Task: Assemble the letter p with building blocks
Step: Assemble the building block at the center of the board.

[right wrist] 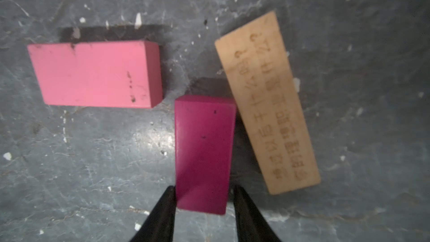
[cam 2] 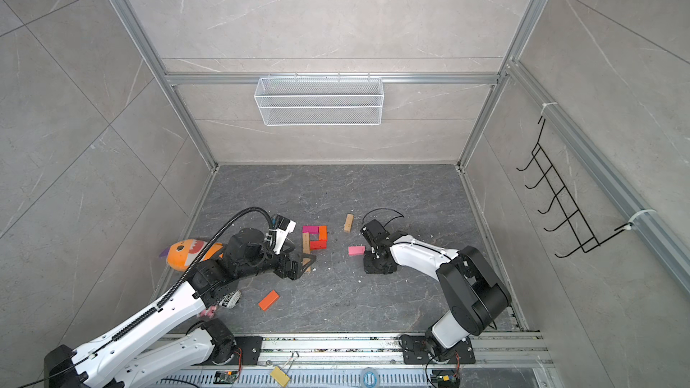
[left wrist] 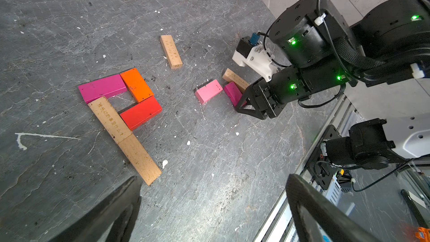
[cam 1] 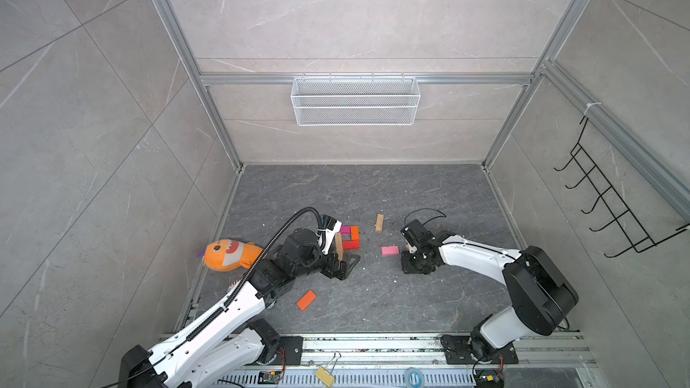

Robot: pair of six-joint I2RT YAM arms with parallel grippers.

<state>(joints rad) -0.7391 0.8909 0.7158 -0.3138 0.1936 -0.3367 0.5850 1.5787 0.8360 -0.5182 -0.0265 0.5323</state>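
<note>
P (left wrist: pixel 109 118) is laid complete, lower centre in both top views; left gripper (left wrist: pixel 214 180) is held spread beside it, idle. Magenta block (right wrist: pixel 204 150), beside pink block (cam 1: pixel 389 250), is straddled by right gripper (right wrist: pixel 203 188), likely for a second loop; clamp cannot be confirmed.

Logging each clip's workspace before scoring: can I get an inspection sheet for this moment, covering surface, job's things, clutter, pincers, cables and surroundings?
Surface: dark grey marbled tabletop, white specks scattered over it.
Job's things: one letter P laid flat, tan stem, magenta, orange and red loop; loose: tan block, light pink block, magenta block, second tan block, orange block.
Clutter: orange plush fish.
Pincers: left pincer open, empty, near the P's stem foot; right pincer straddles the magenta block's end, grip unconfirmed.
Cables: black conduit on left arm; thin black cable looped at right wrist.
Surroundings: white mesh basket, black hook rack on grey tiled walls.
</note>
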